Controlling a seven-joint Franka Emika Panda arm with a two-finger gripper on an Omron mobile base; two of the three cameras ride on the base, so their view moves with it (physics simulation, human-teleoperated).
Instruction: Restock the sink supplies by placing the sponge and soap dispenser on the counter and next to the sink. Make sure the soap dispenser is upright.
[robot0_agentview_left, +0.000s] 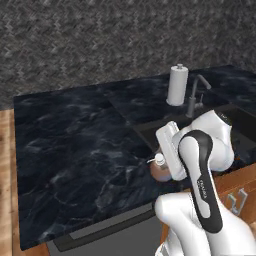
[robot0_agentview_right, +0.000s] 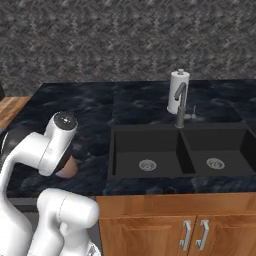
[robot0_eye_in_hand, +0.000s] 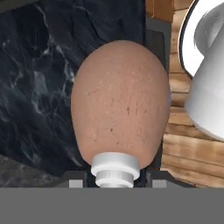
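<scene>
Soap dispenser (robot0_eye_in_hand: 120, 105), brown-orange with a white pump top, sits clamped in the robot's hand (robot0_eye_in_hand: 114, 181), whose fingers are closed narrowly at the pump neck. It hangs at the front edge of the dark marbled desk (robot0_agentview_left: 75, 145), just left of the black double-basin sink (robot0_agentview_right: 180, 150). No label writing can be read on the bottle. One white-grey cylinder (robot0_agentview_right: 176, 92) stands behind the sink beside one curved faucet (robot0_agentview_right: 180, 107). Two steel drains show in the basins.

I see a brown-orange soap bottle (robot0_eye_in_hand: 120, 103) with a white pump, on a blue-black marbled tabletop (robot0_agentview_left: 75, 135) beside a black sink (robot0_agentview_right: 150, 150).
</scene>
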